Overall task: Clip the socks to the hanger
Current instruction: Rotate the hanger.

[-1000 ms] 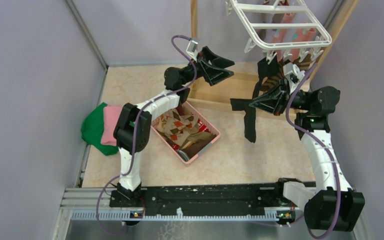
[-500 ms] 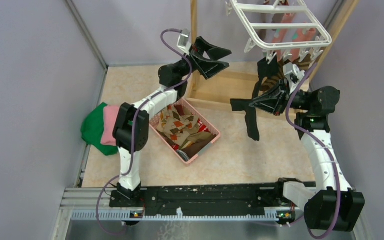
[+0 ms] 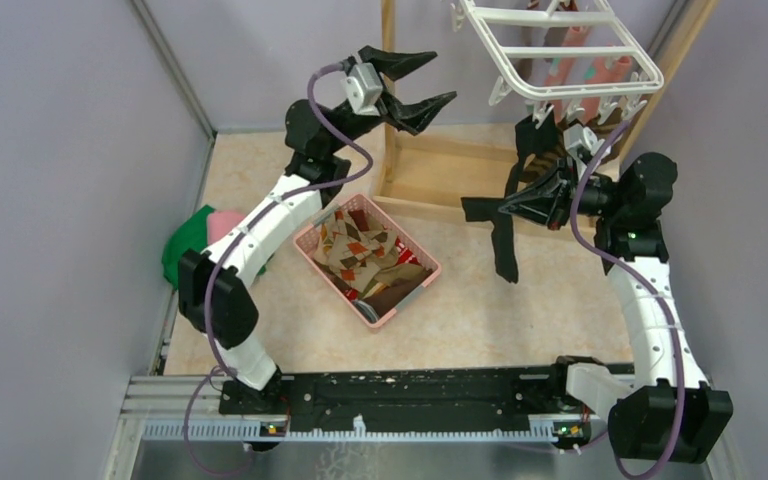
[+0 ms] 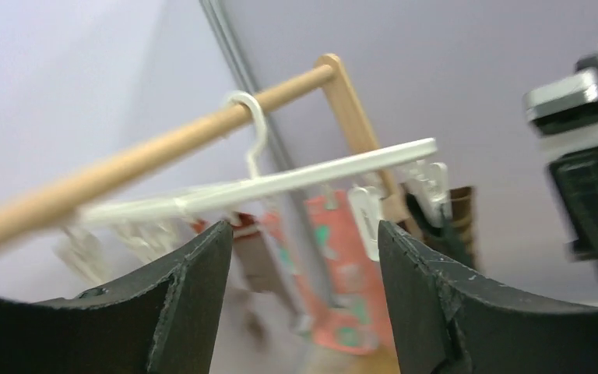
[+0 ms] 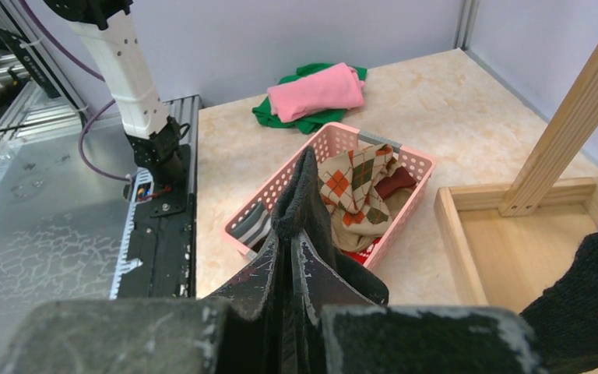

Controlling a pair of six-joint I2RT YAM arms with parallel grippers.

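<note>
The right gripper [image 3: 511,207] is pinched shut on the black sock [image 3: 500,252], hanging lengthwise down beneath the hanger [image 3: 560,50], nearer its clips [image 3: 600,108] than the left gripper [image 3: 442,76], gaping open off to its left

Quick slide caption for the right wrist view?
Right claw shut on a black sock, pink basket of socks beyond.

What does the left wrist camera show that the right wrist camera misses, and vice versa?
Left wrist only: the white hanger hooked over the top rod, clips and a pink sock hanging beneath. Right wrist only: the right gripper shut on a black sock, the pink basket holding an argyle sock, the green and pink cloths. Both: the wooden stand and purple wall.
</note>
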